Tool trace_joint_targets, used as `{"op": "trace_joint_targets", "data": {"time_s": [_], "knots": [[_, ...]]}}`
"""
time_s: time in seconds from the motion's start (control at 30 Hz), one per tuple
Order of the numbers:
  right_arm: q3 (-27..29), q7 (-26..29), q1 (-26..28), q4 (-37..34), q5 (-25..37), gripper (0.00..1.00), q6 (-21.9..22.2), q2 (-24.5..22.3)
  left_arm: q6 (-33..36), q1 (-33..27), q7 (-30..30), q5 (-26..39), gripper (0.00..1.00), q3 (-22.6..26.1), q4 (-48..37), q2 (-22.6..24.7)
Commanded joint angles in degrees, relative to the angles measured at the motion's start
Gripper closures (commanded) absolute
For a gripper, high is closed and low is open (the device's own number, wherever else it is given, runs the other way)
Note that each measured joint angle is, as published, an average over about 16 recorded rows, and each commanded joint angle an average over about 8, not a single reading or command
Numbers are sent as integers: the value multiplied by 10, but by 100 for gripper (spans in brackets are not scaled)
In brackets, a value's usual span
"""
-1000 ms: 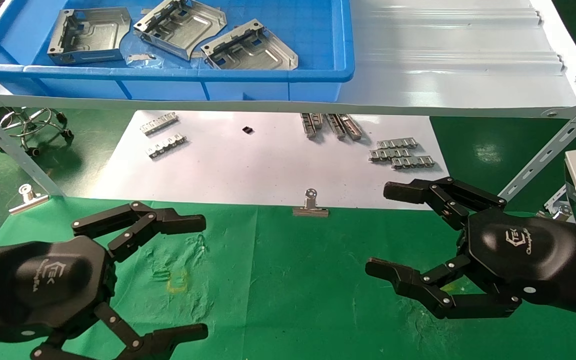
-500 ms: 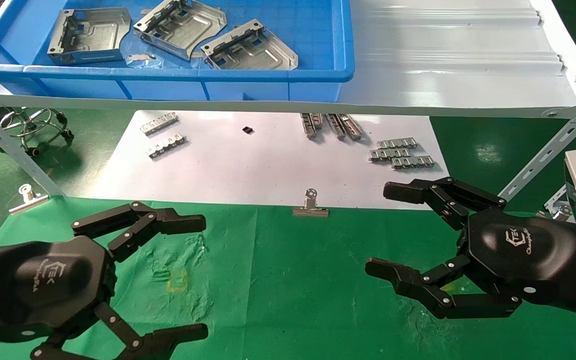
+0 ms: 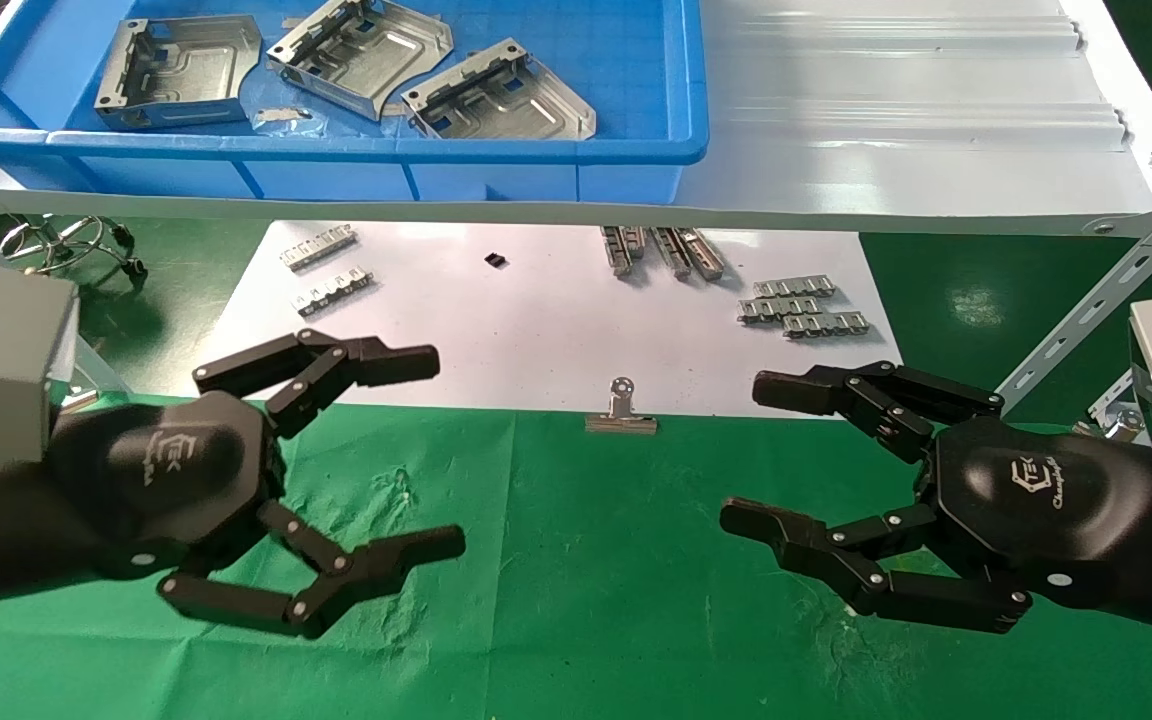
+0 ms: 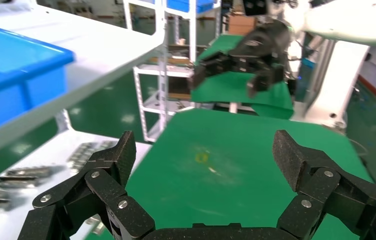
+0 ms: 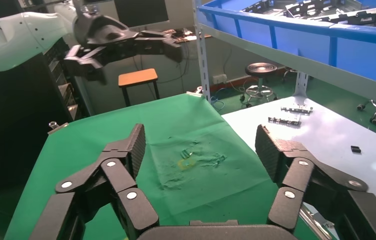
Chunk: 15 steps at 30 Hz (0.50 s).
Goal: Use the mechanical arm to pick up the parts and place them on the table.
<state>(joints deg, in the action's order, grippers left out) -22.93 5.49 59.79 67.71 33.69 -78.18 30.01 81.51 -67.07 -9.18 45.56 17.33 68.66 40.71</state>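
Three silver sheet-metal parts (image 3: 176, 68) (image 3: 361, 52) (image 3: 498, 95) lie in the blue bin (image 3: 536, 150) on the white shelf, above and behind both hands. My left gripper (image 3: 444, 452) (image 4: 204, 150) hovers open and empty over the left of the green table (image 3: 576, 560), its upper finger over the paper's front edge. My right gripper (image 3: 744, 452) (image 5: 200, 137) is open and empty over the table's right side, facing the left one. In the right wrist view the parts (image 5: 325, 12) show in the bin, well away from the jaws.
A white paper sheet (image 3: 496, 330) under the shelf (image 3: 896, 130) carries several small ridged metal strips (image 3: 801, 305). A binder clip (image 3: 621, 412) sits at its front edge. A slanted shelf brace (image 3: 1086, 310) stands by the right arm. A yellow mark (image 5: 186, 164) is on the cloth.
My left gripper has risen and moved forward and to the right, toward the paper. My right gripper has narrowed slightly. Both stay open; the parts have not moved.
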Motion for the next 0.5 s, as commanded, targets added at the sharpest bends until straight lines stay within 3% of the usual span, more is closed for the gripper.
{"op": "trace_joint_targets", "data": {"time_s": [0.03, 0.5], "knots": [[0, 0, 0, 0, 0, 100, 0, 0, -8, -10, 4, 7, 0, 3, -11, 12], [0, 0, 0, 0, 0, 100, 0, 0, -44, -187, 50, 84, 0, 31, -205, 111]]}}
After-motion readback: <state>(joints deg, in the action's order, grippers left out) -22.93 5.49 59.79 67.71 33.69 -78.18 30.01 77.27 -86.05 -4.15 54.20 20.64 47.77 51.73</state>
